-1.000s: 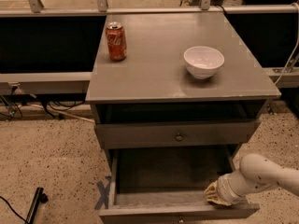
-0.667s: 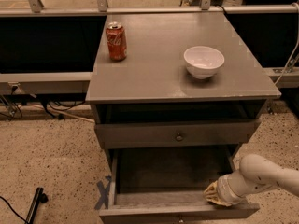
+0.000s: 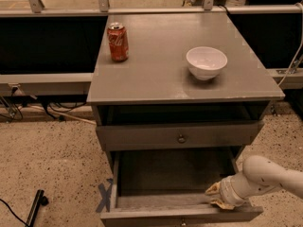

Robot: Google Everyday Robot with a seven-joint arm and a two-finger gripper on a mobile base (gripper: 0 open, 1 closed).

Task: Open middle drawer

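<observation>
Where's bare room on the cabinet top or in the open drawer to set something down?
Cabinet top: bare between the can and the bowl, and along the front edge. Middle drawer, pulled out: its floor looks bare at left and centre. Crowded only at its front right corner, where the gripper sits.

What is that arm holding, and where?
Nothing. The pincer rests on the front rim of the open middle drawer, at its right end; no clear grip shows.

Claw point(image 3: 215, 196) sits low right on white arm point(image 3: 270, 176).
</observation>
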